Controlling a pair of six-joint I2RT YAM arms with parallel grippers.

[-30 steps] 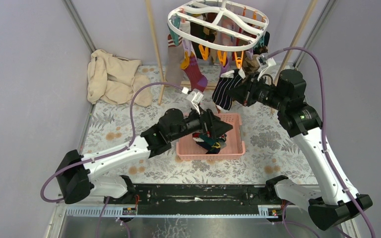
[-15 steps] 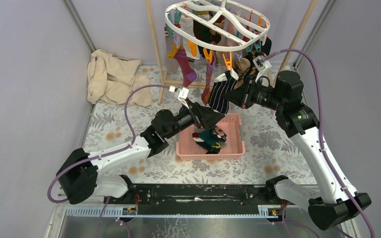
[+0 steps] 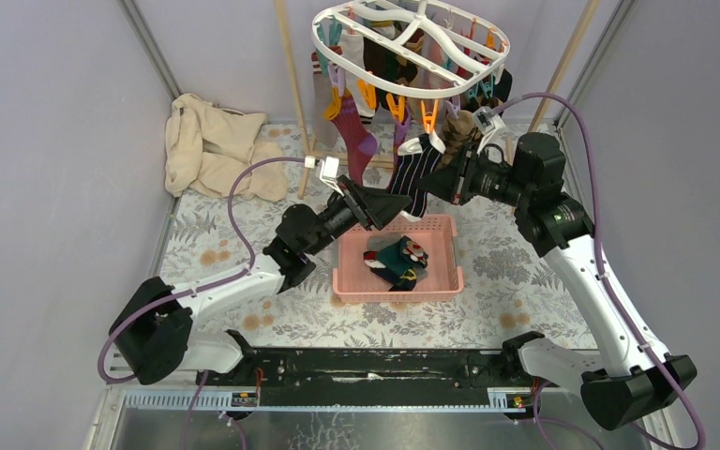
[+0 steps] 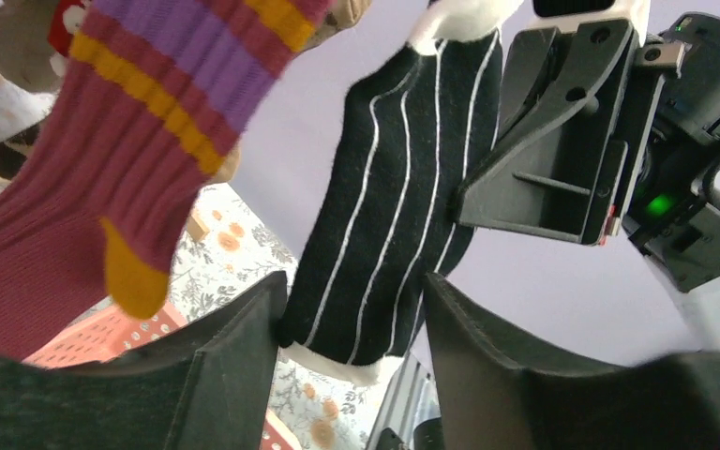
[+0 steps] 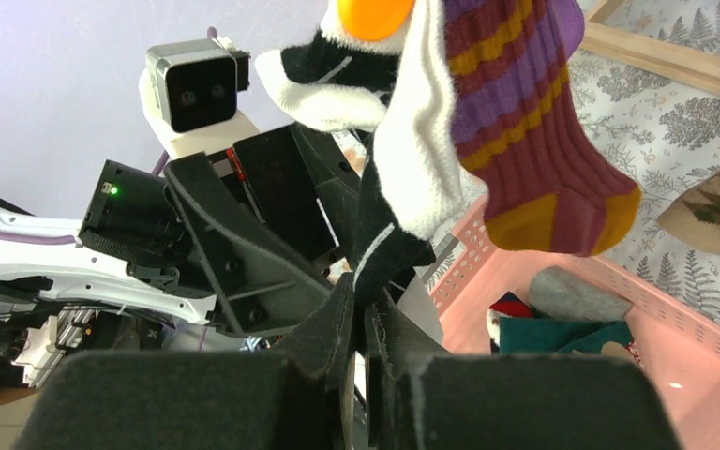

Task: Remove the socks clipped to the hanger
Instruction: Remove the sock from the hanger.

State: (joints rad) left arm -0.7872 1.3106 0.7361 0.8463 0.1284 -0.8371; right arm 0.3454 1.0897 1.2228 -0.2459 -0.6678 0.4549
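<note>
**Grip.** The right pincer [image 5: 358,292] is clenched on the black striped sock [image 4: 394,187], with a fold of its fabric pinched between the pads. The left pincer [image 4: 354,289] is released. Its jaws stand either side of the sock's toe, which hangs between them. The two pincers are close together on the same sock.

**Task item.** The sock hangs above both pincers from the hanger [image 3: 422,17]. Its white cuff sits under an orange clip [image 5: 372,11]. The clip's bite is in view, and the cuff is still held.

**Hazards.**
- If the clip holds, a pull would drag or tilt the hanging rack rather than free the sock.
- The maroon sock [image 4: 66,216] hangs just beside the left pincer and could be caught when the jaws close.
- The pincers are near enough to strike each other.

**Surroundings.**
- Below the left pincer, a pink basket [image 3: 398,293] holding loose socks [image 3: 396,261] rests on the leaf-patterned surface [image 3: 516,272].
- A beige cloth [image 3: 211,145] lies well beyond the left pincer, by a wooden pole [image 3: 291,84].
- Plain pale walls [image 3: 47,141] enclose the cell.
</note>
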